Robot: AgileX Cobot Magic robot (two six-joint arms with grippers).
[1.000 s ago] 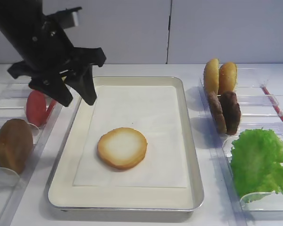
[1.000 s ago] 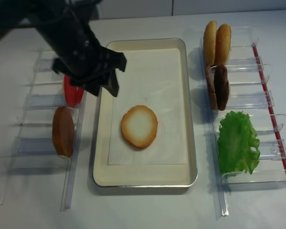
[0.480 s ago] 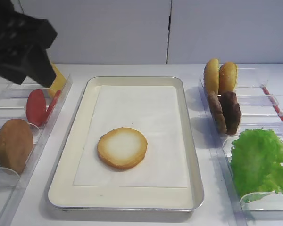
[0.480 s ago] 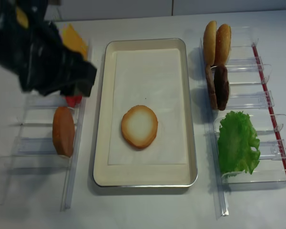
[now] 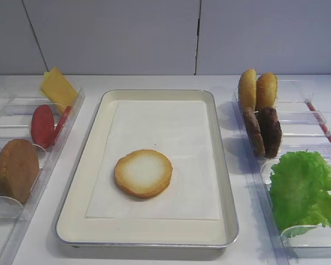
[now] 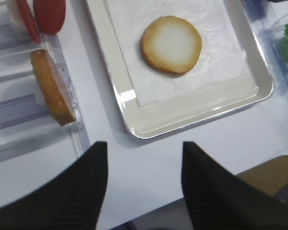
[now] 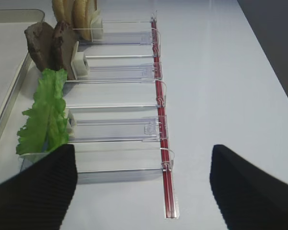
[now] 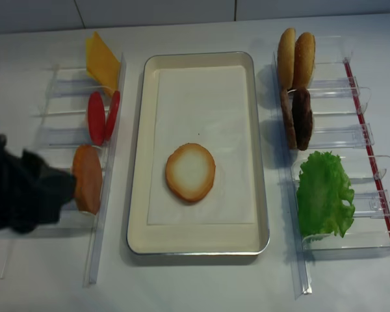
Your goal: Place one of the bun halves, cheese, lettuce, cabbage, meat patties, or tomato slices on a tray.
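A pale-faced bun half (image 5: 143, 173) (image 8: 190, 171) (image 6: 172, 44) lies flat on the paper in the silver tray (image 5: 154, 93) (image 8: 201, 244) (image 6: 182, 115). Cheese (image 5: 58, 88) and tomato slices (image 5: 42, 126) (image 6: 49, 14) stand in the left bins. Meat patties (image 5: 263, 131) (image 7: 50, 43) and lettuce (image 5: 303, 187) (image 7: 45, 112) fill the right bins. Cabbage is out of view. My left gripper (image 6: 144, 146) hangs open and empty above the table near the tray's front corner. My right gripper (image 7: 144, 148) is open and empty over the table right of the lettuce bin.
An all-brown domed bun (image 5: 15, 168) (image 6: 50, 86) stands in the near left bin. A golden bun pair (image 5: 256, 89) stands at the back right. A red strip (image 7: 162, 143) edges the right-hand bins. The left arm (image 8: 19, 195) shows as a dark blur at the left edge.
The left arm has drawn back from above the tray's left edge toward the near left and left the first high view. The bun half has stayed put.
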